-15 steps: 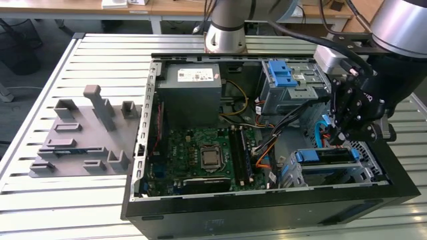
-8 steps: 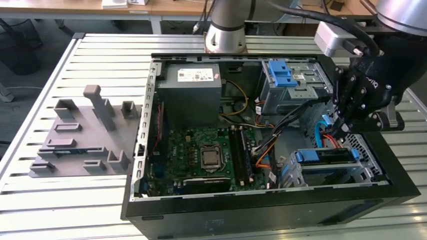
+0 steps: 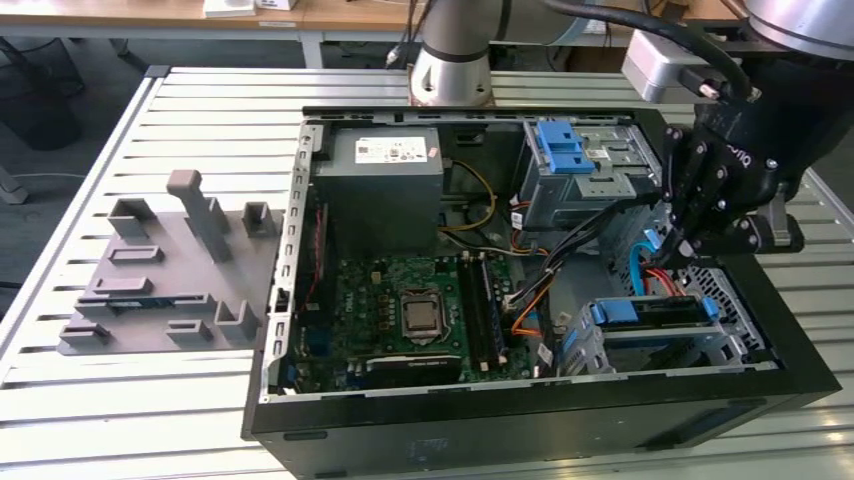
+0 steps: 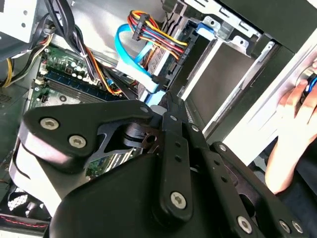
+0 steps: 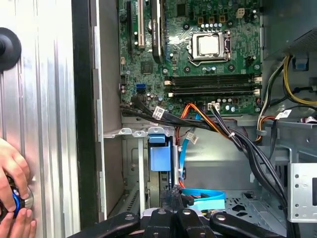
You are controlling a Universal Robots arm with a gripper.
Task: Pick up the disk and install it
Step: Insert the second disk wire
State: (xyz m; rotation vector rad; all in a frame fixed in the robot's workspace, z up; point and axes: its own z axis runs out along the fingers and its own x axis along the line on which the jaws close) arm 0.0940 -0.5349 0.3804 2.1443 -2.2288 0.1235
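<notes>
Slatted metal table (image 3: 80, 200); wooden desk (image 3: 347, 15) behind; dark floor (image 3: 54, 90), prob. carpet.

— What do we have close up?
— Our black pincer (image 4: 166, 106) over the open case, its tips beside the blue flat cable (image 4: 130, 63) and the bundle of coloured wires (image 4: 156, 39).
— And beyond?
— We see the green motherboard (image 4: 64, 79), a grey metal bay (image 4: 220, 74), and a person's hand (image 4: 297, 106) at the edge.

Open black computer case (image 3: 534, 415) on a pale slatted metal table (image 3: 200, 110): green circuit board (image 3: 400, 300), blue plastic latch (image 3: 567, 150), blue-framed disk (image 3: 650, 312), orange-red-yellow wires (image 4: 158, 37).
</notes>
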